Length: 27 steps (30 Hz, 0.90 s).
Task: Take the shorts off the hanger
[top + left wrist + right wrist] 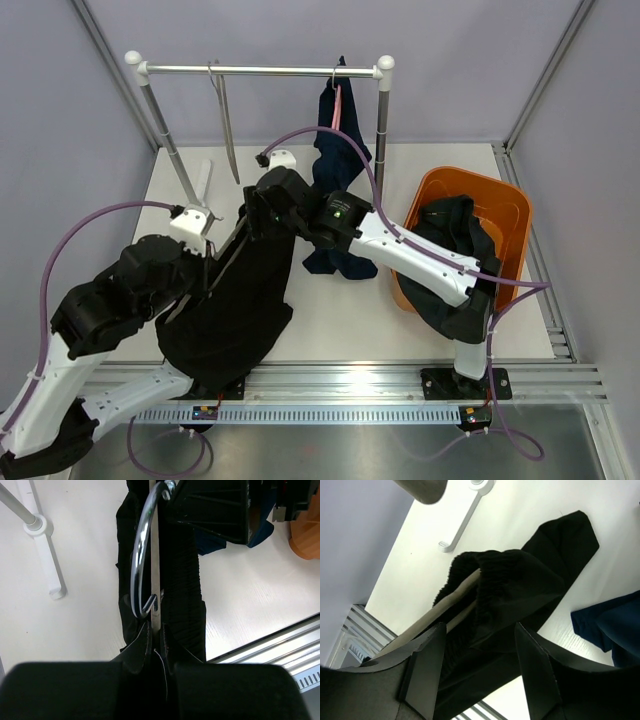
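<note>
Top view: the black shorts (240, 305) are held up on the hanger above the tabletop (340, 320) between the arms, with the long axis slanting from near left to far right.

Left wrist view: the left gripper (159, 655) is clamped together on the hanger (136, 565) and the waistband cloth.

Right wrist view: the right gripper (480, 665) stands apart, one finger on either side of the bunched waistband. Whether it touches the cloth cannot be told.
</note>
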Motion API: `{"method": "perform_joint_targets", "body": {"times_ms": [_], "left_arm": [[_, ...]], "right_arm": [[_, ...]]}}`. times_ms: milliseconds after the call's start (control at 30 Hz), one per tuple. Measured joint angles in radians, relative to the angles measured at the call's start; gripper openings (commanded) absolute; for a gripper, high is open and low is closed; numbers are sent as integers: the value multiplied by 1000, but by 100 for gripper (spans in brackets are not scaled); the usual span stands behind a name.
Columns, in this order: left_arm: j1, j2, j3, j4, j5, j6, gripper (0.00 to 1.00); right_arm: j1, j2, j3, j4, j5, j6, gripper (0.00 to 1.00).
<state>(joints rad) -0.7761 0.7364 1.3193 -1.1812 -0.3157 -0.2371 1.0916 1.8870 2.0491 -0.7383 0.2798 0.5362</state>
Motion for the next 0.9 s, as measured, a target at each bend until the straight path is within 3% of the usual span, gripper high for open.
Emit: {"method": "perform_joint_targets", "body": {"times_ms": [600, 733, 767, 900], "left_arm": [[-1, -18, -5, -3, 4, -1, 0], [-1, -18, -5, -3, 7, -1, 0], [-1, -18, -5, -3, 7, -1, 0], [-1, -23, -5, -3, 13, -2, 0]], "right_arm": [[0, 67, 19, -9, 19, 2, 61], [-2, 78, 19, -11, 19, 0, 40], [-2, 78, 19, -11, 19, 0, 30], [-10, 78, 31, -13, 24, -2, 7]]}}
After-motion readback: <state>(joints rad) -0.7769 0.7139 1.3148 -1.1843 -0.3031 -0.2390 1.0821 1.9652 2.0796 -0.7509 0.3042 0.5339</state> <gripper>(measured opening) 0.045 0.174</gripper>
